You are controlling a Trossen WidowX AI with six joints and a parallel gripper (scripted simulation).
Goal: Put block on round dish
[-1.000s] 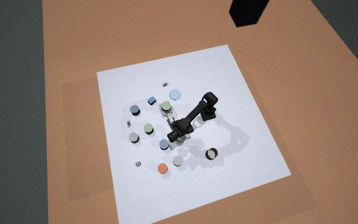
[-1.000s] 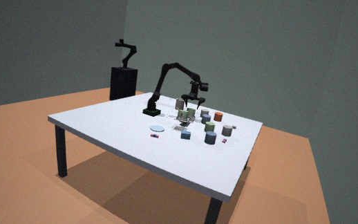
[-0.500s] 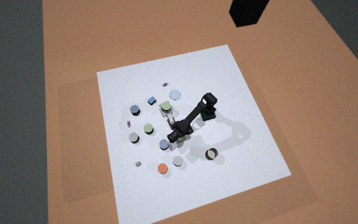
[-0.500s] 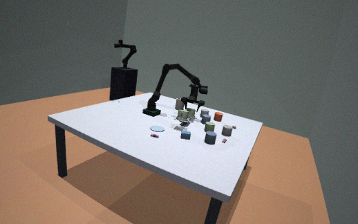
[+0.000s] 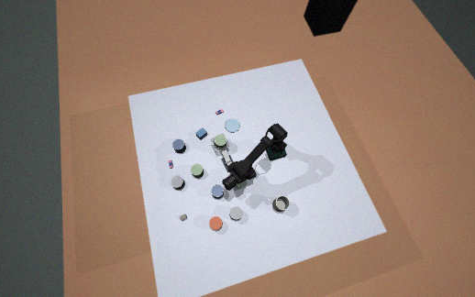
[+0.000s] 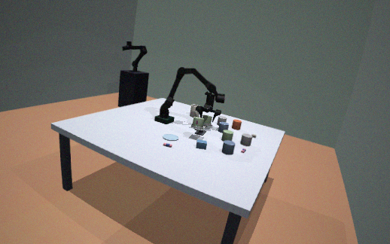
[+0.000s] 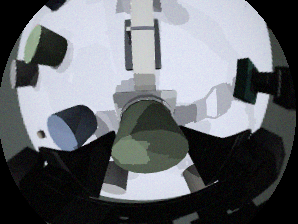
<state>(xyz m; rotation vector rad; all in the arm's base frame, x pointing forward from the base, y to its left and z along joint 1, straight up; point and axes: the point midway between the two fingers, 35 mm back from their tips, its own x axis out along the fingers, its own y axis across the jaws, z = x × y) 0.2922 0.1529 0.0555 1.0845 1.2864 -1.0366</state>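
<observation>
One green cup (image 5: 220, 140) (image 6: 198, 122) stands on the balance end nearer the dish. The identical green cup (image 6: 207, 120) (image 7: 150, 142) stands on the other end, mostly hidden under the arm in the top view. The balance (image 5: 226, 157) (image 7: 143, 50) has a pale beam. My gripper (image 6: 208, 117) (image 7: 147, 131) is open over this second cup, with its fingers on either side of the cup's upper part; whether they touch it cannot be told. The round light-blue dish (image 5: 232, 126) (image 6: 170, 137) has no cup above it. No hidden block shows.
A blue cup (image 5: 217, 192) (image 6: 223, 127) (image 7: 65, 131) stands close beside the gripper. Another green cup (image 5: 197, 170) (image 6: 227, 135), an orange cup (image 5: 215, 224) (image 6: 236, 124) and several grey ones stand around. A blue block (image 5: 201, 134) (image 6: 201, 144) lies near the dish.
</observation>
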